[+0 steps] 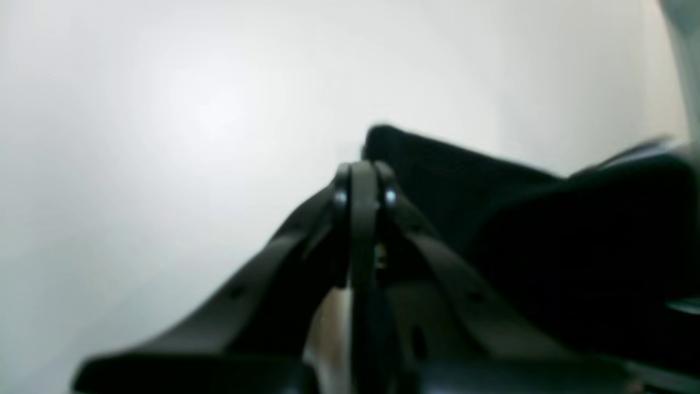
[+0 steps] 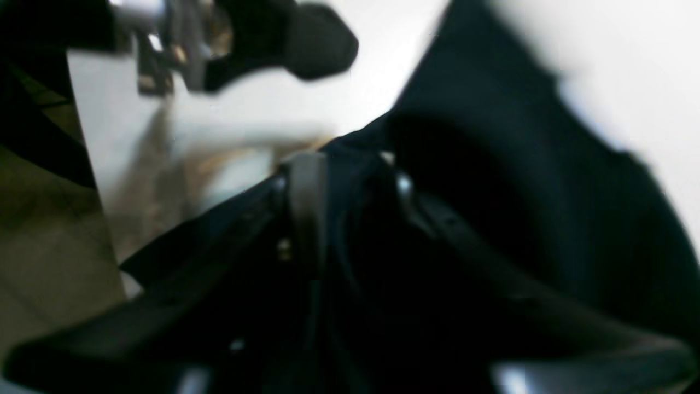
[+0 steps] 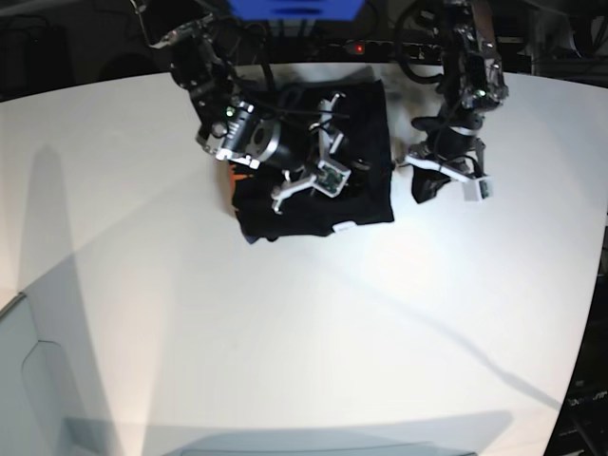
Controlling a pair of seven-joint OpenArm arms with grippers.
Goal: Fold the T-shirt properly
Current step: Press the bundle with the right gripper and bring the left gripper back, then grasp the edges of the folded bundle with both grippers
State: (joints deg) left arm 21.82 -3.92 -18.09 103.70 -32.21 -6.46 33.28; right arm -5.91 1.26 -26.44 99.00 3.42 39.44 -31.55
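both wrist views blurred; overhead light, long shadows across table (image 3: pixel 142 285).

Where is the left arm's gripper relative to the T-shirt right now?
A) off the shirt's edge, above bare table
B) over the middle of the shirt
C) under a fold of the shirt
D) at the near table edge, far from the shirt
A: in the base view the left gripper sits just past the side edge of the black T-shirt, over the white table, fingers closed in the left wrist view.

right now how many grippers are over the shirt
1: the right gripper hangs over the T-shirt. The left gripper sits beside the shirt's edge, over the bare table.
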